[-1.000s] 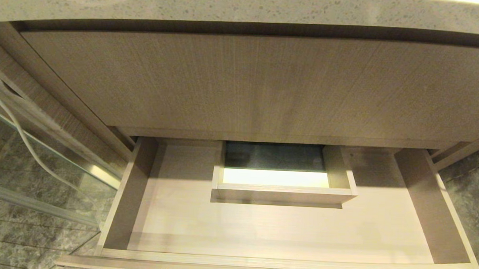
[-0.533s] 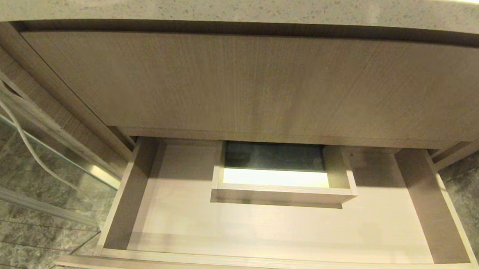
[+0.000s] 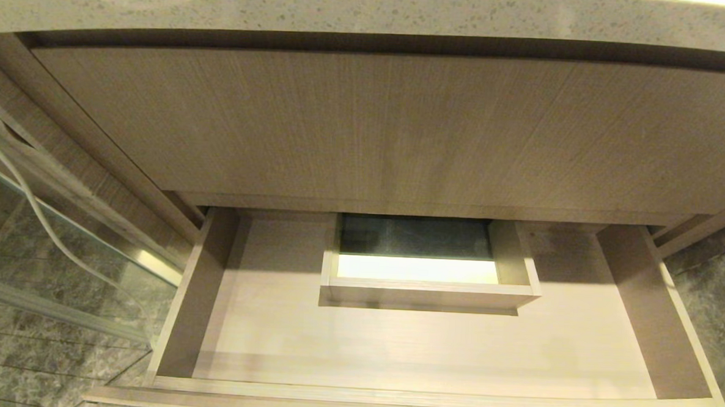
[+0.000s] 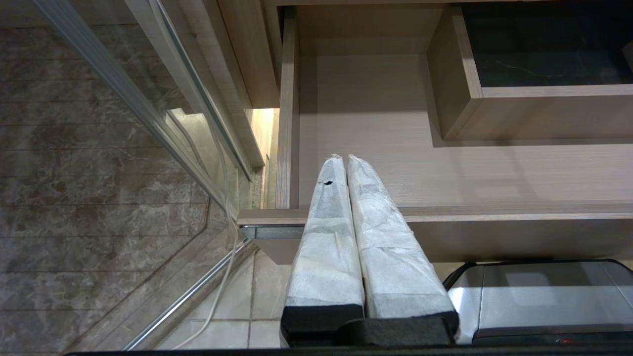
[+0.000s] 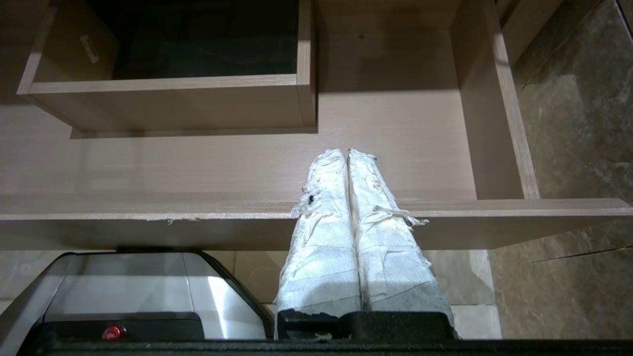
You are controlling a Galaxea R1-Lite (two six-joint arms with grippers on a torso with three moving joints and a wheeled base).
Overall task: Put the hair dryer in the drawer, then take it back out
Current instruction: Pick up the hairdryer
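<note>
Below the stone desk (image 3: 371, 11) and its tall wood panel (image 3: 366, 124), the drawer (image 3: 429, 347) stands pulled out, with a boxed cut-out (image 3: 426, 286) at the middle of its back. The hair dryer shows in no view. A white cord (image 3: 26, 198) hangs at the left by the glass. The left claw (image 4: 345, 160) and right claw (image 5: 346, 154) are both closed on nothing, their tips over the drawer's front edge.
</note>
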